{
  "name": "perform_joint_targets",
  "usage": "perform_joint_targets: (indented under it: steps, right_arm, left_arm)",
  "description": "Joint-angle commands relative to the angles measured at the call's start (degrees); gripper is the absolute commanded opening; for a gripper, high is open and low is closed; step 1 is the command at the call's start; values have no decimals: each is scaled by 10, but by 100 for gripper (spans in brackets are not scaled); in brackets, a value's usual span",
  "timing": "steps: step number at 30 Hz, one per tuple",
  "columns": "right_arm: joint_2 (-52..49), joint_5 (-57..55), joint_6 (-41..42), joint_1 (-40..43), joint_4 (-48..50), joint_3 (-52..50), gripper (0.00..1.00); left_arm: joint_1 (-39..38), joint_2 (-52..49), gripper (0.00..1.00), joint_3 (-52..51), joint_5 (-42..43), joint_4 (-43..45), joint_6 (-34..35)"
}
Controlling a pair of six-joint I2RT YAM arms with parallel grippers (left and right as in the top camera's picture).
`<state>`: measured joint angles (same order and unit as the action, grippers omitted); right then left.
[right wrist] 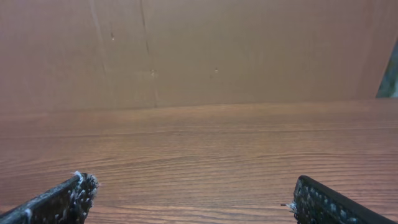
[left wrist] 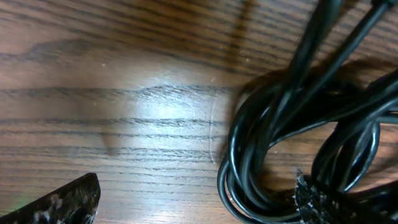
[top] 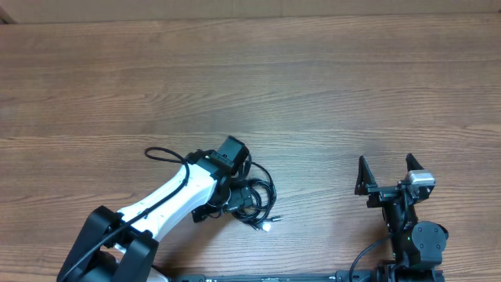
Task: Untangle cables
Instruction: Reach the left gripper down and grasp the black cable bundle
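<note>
Spreading across every view is the wooden table [top: 329,78], brown with a strong grain. Next in size is the left arm [top: 168,200], white-shelled, reaching from the near left corner toward the middle, with a thick black wire [top: 160,153] looping off its side. The right arm [top: 411,235] stands at the near right, well apart from it.

The cables [top: 258,192] lie on the table as a bundle of thin black loops, just beside the tip of the left arm and near the middle of the near edge. In the left wrist view they fill the right half, glossy strands crossing one another.

The left gripper [left wrist: 198,186] hangs low over the wood with its jaws spread wide, grasping nothing. One finger [left wrist: 317,202] is at the edge of the bundle's loops and the other is over bare wood. The right gripper [top: 385,163] is likewise released, with only bare table between its fingers.

Smallest, a silver-tipped plug [top: 267,227] pokes out of the bundle's near side.
</note>
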<state>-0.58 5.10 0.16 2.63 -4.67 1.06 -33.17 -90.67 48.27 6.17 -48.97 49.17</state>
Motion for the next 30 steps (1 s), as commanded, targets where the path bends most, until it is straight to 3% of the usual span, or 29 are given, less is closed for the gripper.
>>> perform_joint_targets:
  steps: [1, 8, 14, 23, 24, 25, 27, 30]
  right_arm:
    - [4, 0, -3, 4, 2, -6, 100]
    - [4, 0, -3, 4, 2, -6, 100]
    - [4, 0, -3, 4, 2, -6, 100]
    - [4, 0, -3, 4, 2, -6, 100]
    - [4, 0, -3, 4, 2, -6, 100]
    - [4, 0, -3, 4, 2, -6, 100]
    - [4, 0, -3, 4, 2, -6, 100]
    - [4, 0, -3, 4, 2, -6, 100]
  left_arm:
    - [-26, -5, 100, -6, -29, 4, -2]
    - [-38, -5, 100, -20, -47, 24, 9]
    - [-38, -6, 100, -89, -47, 88, 58]
    - [-36, -6, 100, -90, -52, 120, 57]
    - [-36, -6, 91, -90, -52, 123, 57]
    - [-36, -6, 66, -90, -52, 130, 57]
    - [-36, -6, 31, -90, -53, 153, 57]
    - [-36, -6, 11, -90, -53, 175, 57]
